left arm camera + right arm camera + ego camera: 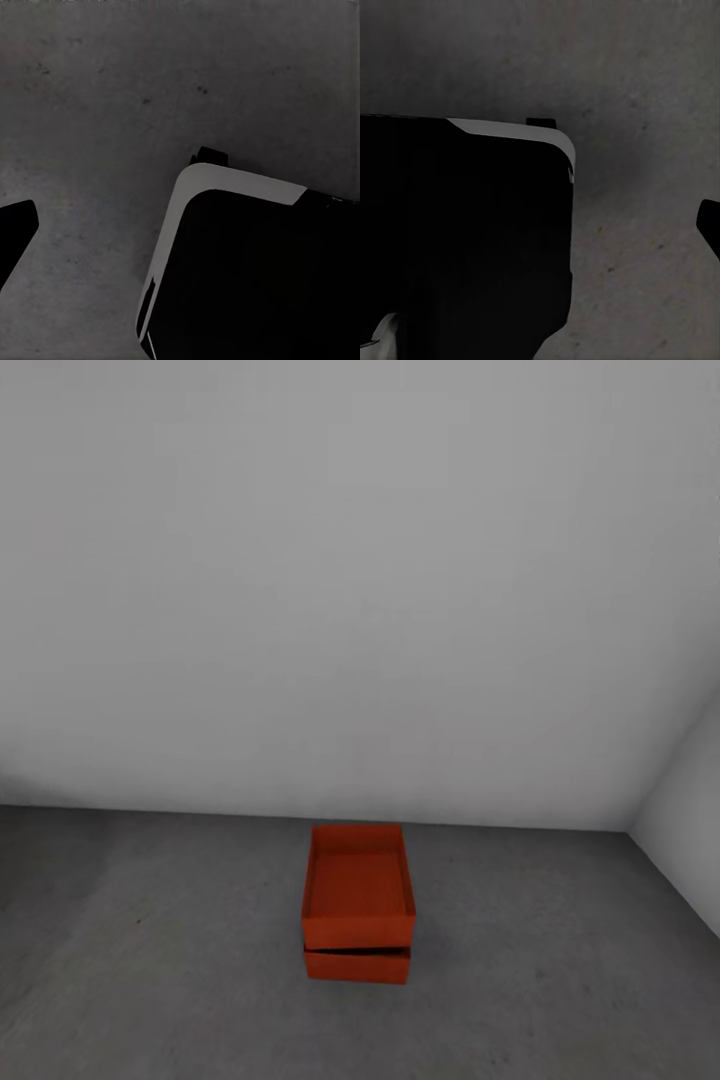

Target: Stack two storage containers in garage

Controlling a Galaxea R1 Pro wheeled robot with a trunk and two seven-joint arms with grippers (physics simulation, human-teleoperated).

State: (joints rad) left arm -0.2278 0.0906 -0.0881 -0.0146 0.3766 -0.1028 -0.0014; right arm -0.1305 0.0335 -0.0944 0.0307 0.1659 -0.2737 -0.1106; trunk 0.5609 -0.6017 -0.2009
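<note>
a dark grey, rough concrete floor is seen running back to a plain pale grey wall. one orange-red storage container is set directly on it, near the wall. a second orange-red container is stacked on the first, slightly askew, its open top facing up.

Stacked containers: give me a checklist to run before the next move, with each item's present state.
1. Lower container on the grey concrete floor: ok.
2. Upper container resting on the lower one: ok.
3. Upper container sitting level and square: not ok, a slanted gap shows at the front.
4. Stack clear of the wall: ok.
5. Both containers free of grippers: ok in the head view.
6. Gripper jaws open: cannot tell.
</note>
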